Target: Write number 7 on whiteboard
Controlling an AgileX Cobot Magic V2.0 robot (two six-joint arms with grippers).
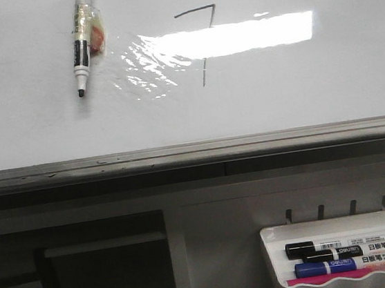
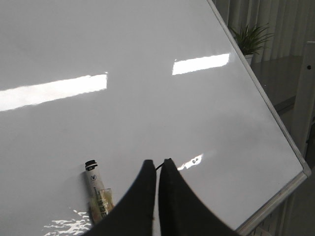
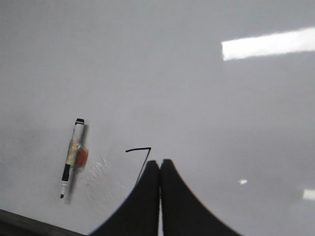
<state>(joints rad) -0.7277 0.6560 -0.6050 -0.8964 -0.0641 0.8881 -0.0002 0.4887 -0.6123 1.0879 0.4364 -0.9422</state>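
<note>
The whiteboard [image 1: 298, 90] fills the upper front view, with a strip of glare across it. The number 7 [image 1: 195, 10] is drawn on it in thin dark line, top stroke and slanted downstroke. A black-and-white marker [image 1: 81, 52], tip down, is stuck to the board with tape, left of the 7. Neither gripper shows in the front view. My left gripper [image 2: 157, 162] is slightly open and empty over the board [image 2: 147, 113], beside the marker [image 2: 96, 189]. My right gripper [image 3: 160, 162] is shut and empty, its tips covering the lower downstroke of the 7 [image 3: 139, 149]; the marker [image 3: 74, 155] is to its side.
A grey metal rail [image 1: 193, 151] runs along the board's lower edge. Below at the right, a small white tray [image 1: 345, 259] holds several markers. A potted plant [image 2: 251, 39] stands beyond the board's edge in the left wrist view.
</note>
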